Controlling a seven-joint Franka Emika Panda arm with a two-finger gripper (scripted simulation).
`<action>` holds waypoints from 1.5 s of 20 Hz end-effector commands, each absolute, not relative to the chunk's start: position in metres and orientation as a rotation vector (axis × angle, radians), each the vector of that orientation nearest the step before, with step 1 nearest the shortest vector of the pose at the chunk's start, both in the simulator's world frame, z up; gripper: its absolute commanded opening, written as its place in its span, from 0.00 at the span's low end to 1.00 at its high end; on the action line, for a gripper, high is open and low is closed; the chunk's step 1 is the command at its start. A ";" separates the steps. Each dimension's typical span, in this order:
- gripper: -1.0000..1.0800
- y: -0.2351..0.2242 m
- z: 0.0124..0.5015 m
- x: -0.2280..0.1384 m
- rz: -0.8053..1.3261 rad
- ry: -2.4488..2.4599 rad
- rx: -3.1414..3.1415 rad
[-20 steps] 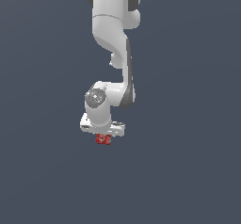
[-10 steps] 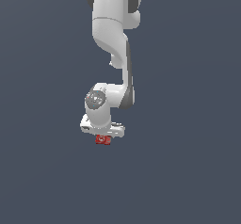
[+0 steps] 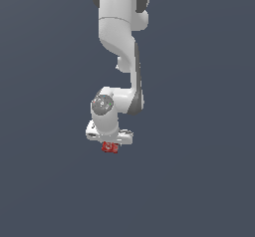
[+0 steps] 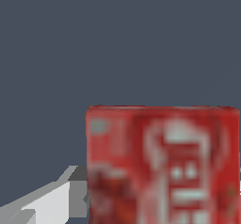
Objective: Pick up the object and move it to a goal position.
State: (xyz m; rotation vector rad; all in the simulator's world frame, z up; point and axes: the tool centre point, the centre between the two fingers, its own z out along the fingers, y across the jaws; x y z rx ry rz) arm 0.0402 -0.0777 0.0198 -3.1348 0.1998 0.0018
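Here, exterior view: the white arm [image 3: 121,57] hangs down from the top of the frame against a plain dark grey-blue ground. The gripper [image 3: 110,142] points downward, and the red box [image 3: 110,148] sits directly under the gripper body, touching it and narrower than it. The fingers are hidden, so jaw opening cannot be told.

Wrist view: red box [image 4: 162,164] fills much of the frame, whitish blurred print on its face. One grey finger [image 4: 44,203] shows beside it; contact unclear.
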 end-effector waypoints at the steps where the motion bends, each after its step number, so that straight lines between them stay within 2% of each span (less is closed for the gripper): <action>1: 0.00 -0.071 0.027 0.042 0.000 0.198 -3.135; 8: 0.00 -0.035 0.071 0.049 0.000 0.198 -3.135; 30: 0.00 0.128 0.269 0.084 0.000 0.202 -3.136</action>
